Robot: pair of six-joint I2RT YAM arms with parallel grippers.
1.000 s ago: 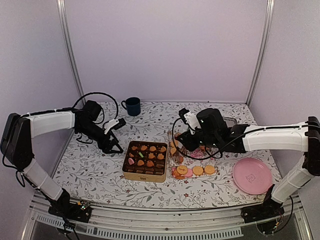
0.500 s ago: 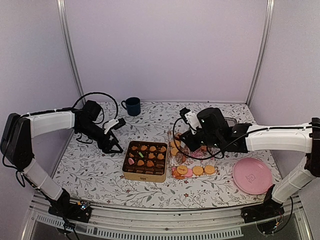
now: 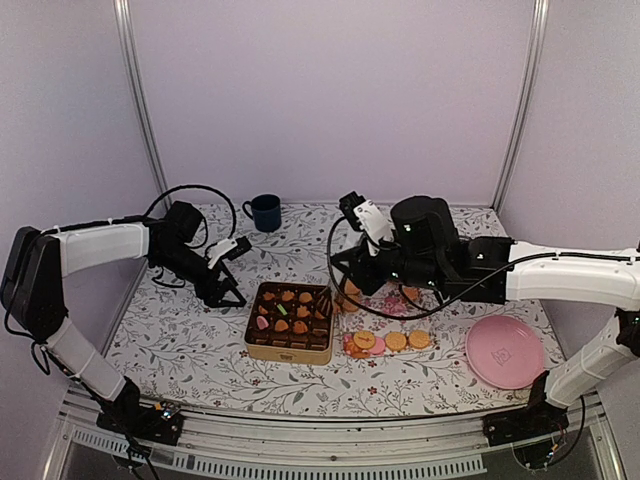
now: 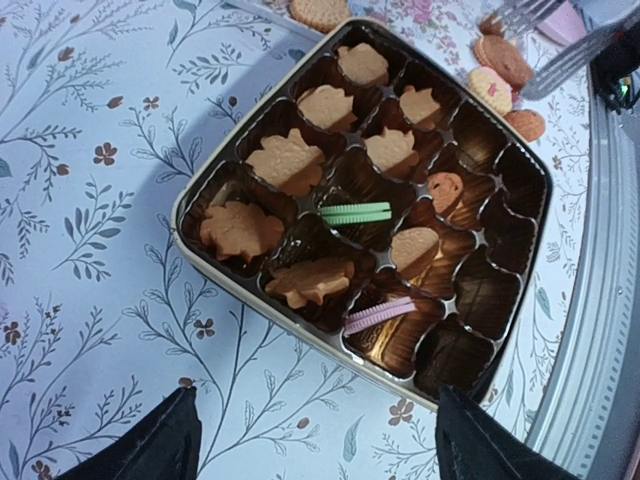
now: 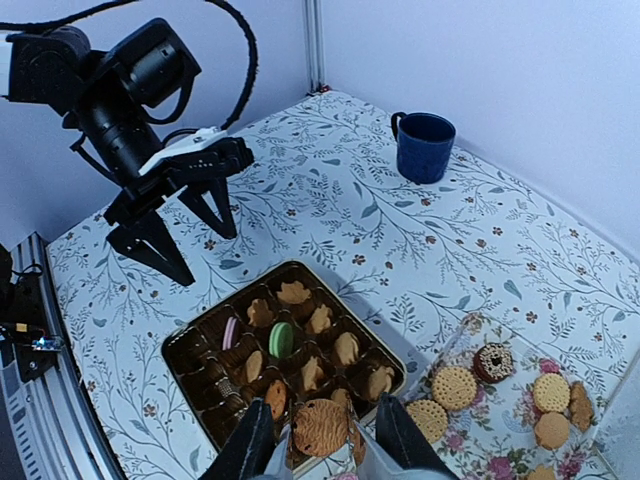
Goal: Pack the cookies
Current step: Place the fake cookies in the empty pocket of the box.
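Right gripper (image 5: 320,445) was clenched on tongs holding a round cookie (image 5: 322,425) above the box (image 3: 288,352). Judged it needed centring over an empty cell before release. Left gripper (image 4: 320,440) was spread, beside the box.

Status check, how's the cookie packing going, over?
Left gripper open, empty, beside the box. Right gripper shut on tongs holding a golden cookie at the box's edge. Nothing blocking the empty cells.
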